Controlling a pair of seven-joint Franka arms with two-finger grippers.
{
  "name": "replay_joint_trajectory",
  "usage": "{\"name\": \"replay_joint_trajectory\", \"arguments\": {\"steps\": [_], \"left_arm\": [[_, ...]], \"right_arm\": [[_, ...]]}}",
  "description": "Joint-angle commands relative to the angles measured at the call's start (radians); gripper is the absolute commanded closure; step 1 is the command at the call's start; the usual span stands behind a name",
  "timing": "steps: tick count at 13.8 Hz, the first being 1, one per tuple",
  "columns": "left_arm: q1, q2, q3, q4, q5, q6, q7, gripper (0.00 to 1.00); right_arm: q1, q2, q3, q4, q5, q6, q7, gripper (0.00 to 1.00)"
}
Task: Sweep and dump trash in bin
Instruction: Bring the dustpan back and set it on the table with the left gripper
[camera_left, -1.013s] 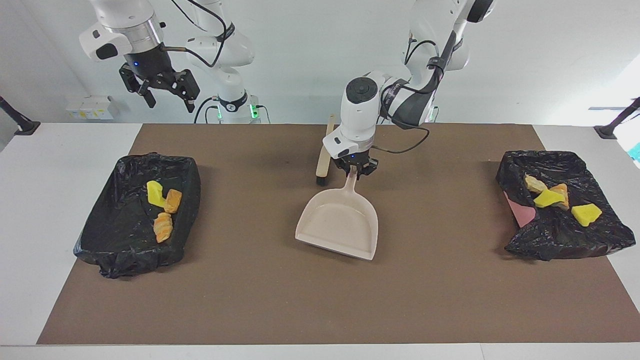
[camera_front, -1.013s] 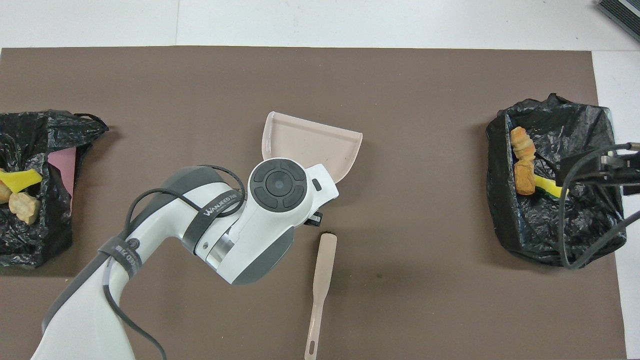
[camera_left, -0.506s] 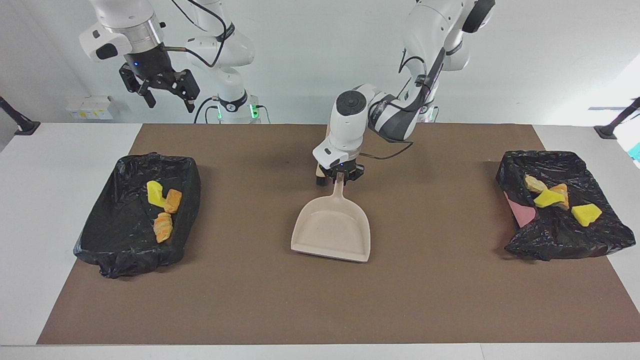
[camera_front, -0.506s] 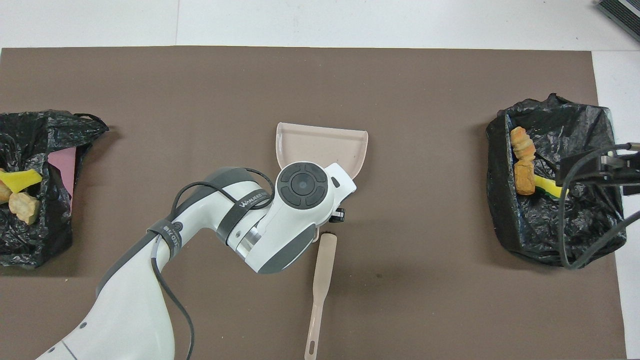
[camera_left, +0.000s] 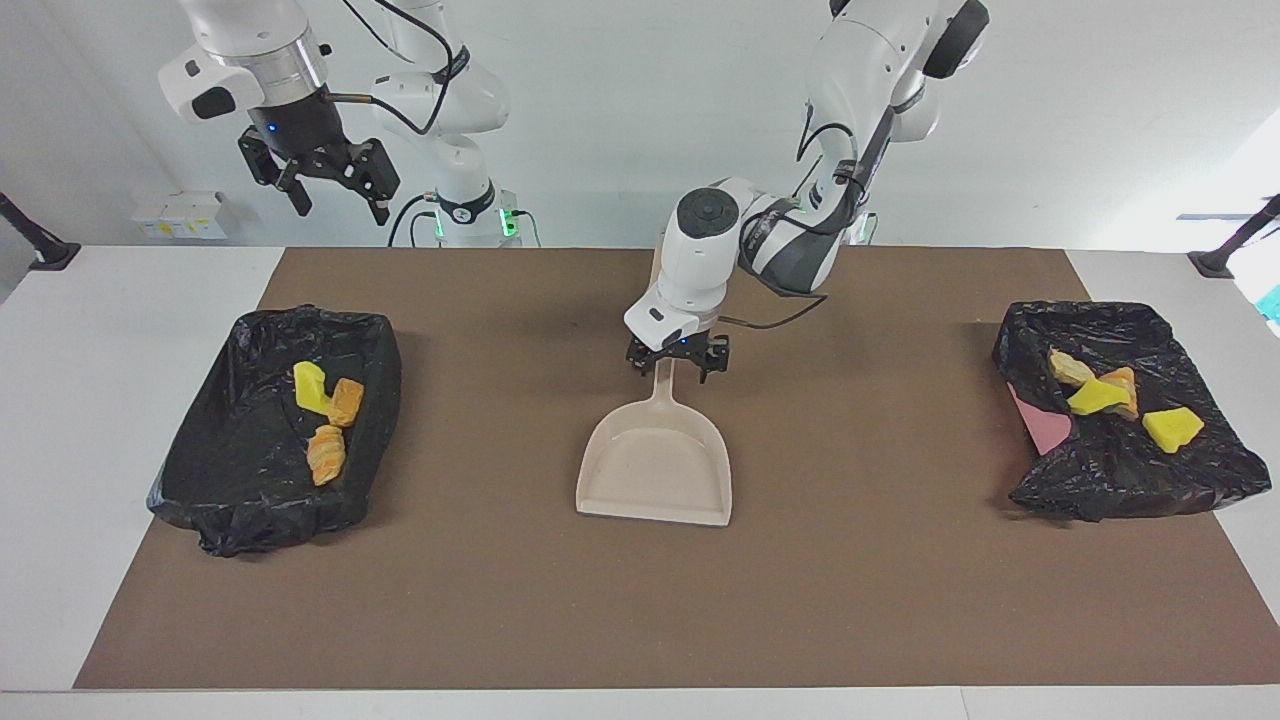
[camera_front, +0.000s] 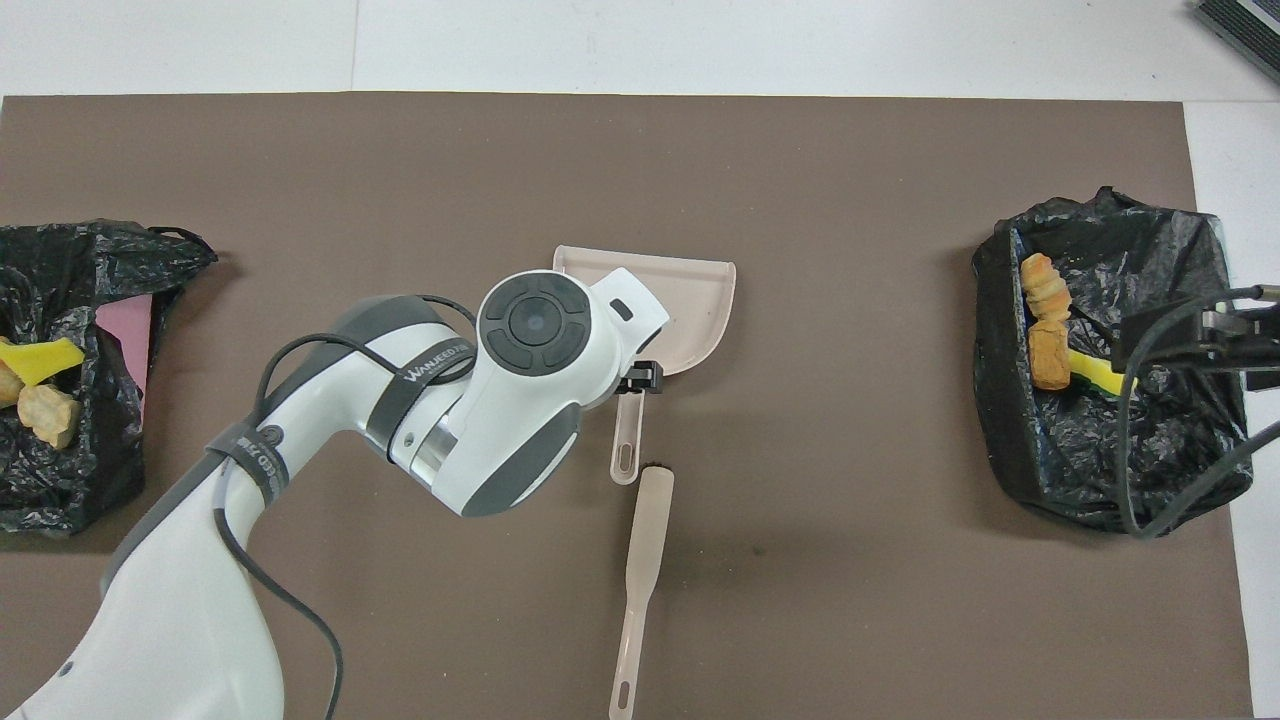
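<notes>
The beige dustpan (camera_left: 655, 470) lies flat mid-table, handle toward the robots. My left gripper (camera_left: 676, 368) hangs open, its fingers above the handle near the pan without gripping it. The overhead view shows the pan (camera_front: 695, 300) partly under that wrist. The brush (camera_front: 640, 575) lies just nearer to the robots than the pan. Trash (camera_left: 330, 420), a yellow sponge, a bread lump and a croissant, sits in the black-lined bin (camera_left: 230, 460) at the right arm's end. More trash (camera_left: 1100, 396) lies in the second bin (camera_left: 1120, 480). My right gripper (camera_left: 330, 190) waits open, high up.
A brown mat (camera_left: 640, 600) covers the table between the two bins. A pink sheet (camera_left: 1040, 420) shows inside the bin at the left arm's end. White table margin (camera_left: 120, 400) runs outside each bin.
My left gripper has opened and let go of the dustpan handle. The pan has swung square and now lies flat. The right arm has not moved.
</notes>
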Motion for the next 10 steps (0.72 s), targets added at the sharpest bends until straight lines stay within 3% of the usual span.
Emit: {"name": "replay_joint_trajectory", "arguments": {"steps": [1, 3, 7, 10], "left_arm": [[0.011, -0.042, 0.06, -0.01, 0.009, -0.017, 0.009, 0.0], [0.014, -0.062, 0.106, -0.008, 0.009, -0.018, 0.065, 0.0], [0.018, -0.118, 0.239, -0.005, 0.006, -0.021, 0.402, 0.0], [0.02, -0.165, 0.337, 0.01, 0.004, -0.026, 0.521, 0.0]], "right_arm": [[-0.007, -0.021, 0.003, -0.022, 0.004, 0.007, -0.026, 0.0], [-0.007, -0.021, 0.003, -0.022, 0.004, 0.007, -0.026, 0.0], [-0.007, -0.021, 0.003, -0.022, 0.005, 0.007, -0.026, 0.0], [-0.007, -0.021, 0.004, -0.022, 0.005, 0.007, -0.026, 0.0]]}}
